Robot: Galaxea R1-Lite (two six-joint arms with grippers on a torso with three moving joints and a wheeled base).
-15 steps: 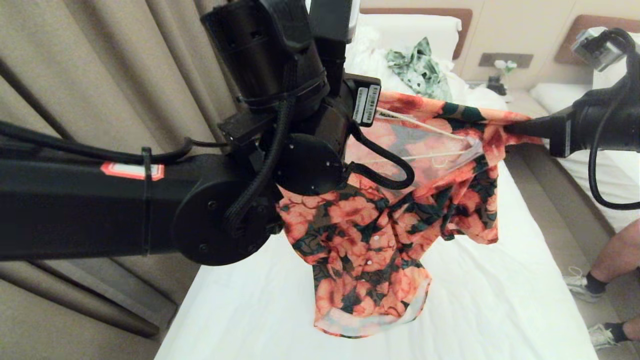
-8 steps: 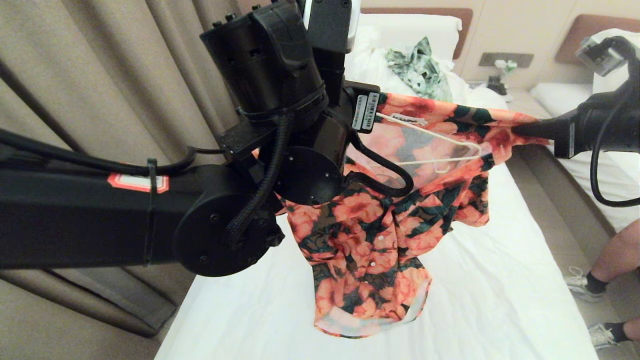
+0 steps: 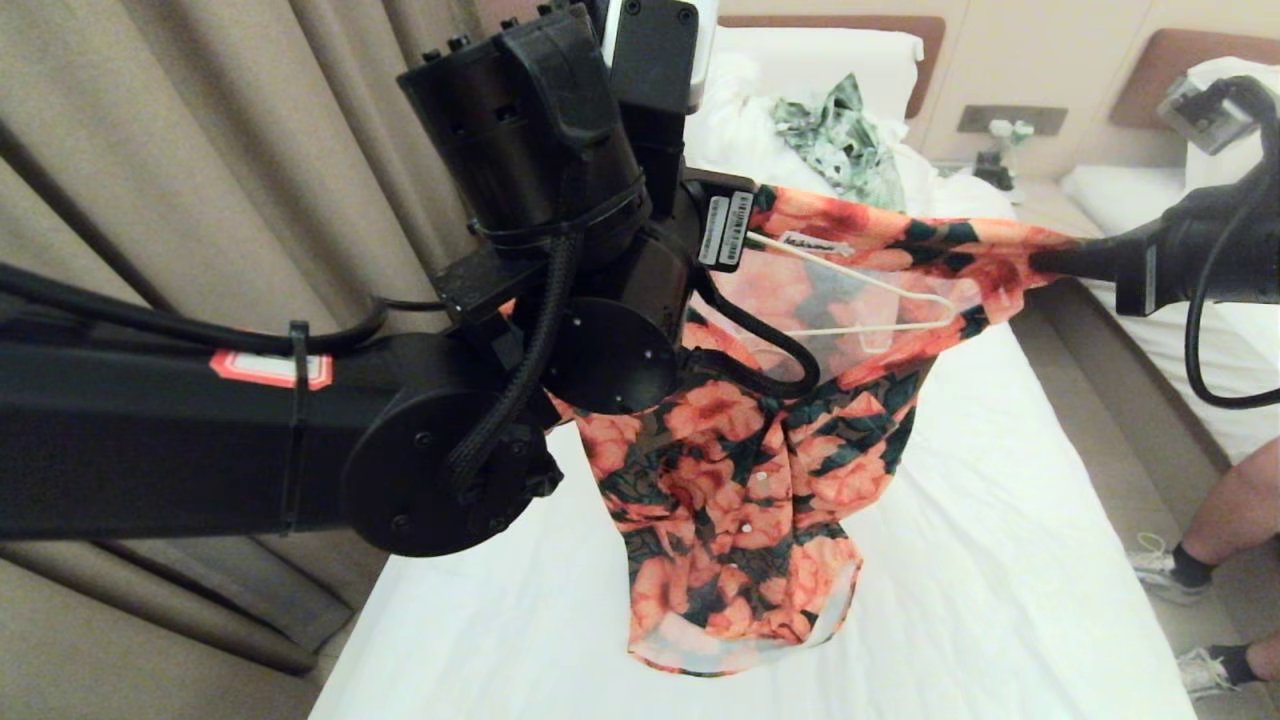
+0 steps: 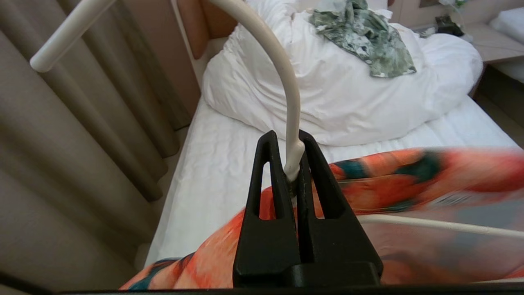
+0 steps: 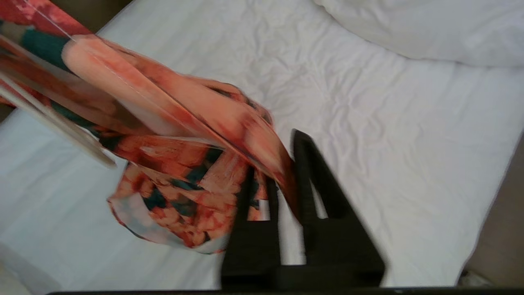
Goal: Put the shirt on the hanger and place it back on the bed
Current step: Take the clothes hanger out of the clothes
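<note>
The shirt (image 3: 740,480), orange-pink flowers on dark green, hangs over the bed (image 3: 1000,560) with its hem touching the sheet. The thin cream hanger (image 3: 870,285) sits inside its shoulders. My left gripper (image 4: 291,164) is shut on the neck of the hanger (image 4: 286,82) just below the hook, with the shirt (image 4: 409,180) under it. My right gripper (image 3: 1040,262) holds the shirt's right shoulder stretched out sideways. In the right wrist view my right gripper (image 5: 273,153) has its jaws parted. The shirt (image 5: 180,135) still runs between them, against one finger.
A green-and-white leaf garment (image 3: 840,140) lies on the rumpled duvet (image 4: 327,90) at the head of the bed. Curtains (image 3: 200,150) hang close on the left. A second bed (image 3: 1200,330) and a person's legs (image 3: 1220,520) are on the right. My left arm (image 3: 300,430) fills the left foreground.
My right gripper has moved slightly further right, its jaws starting to open on the shirt's shoulder. The loose sleeve below it has risen. The left arm has hardly moved.
</note>
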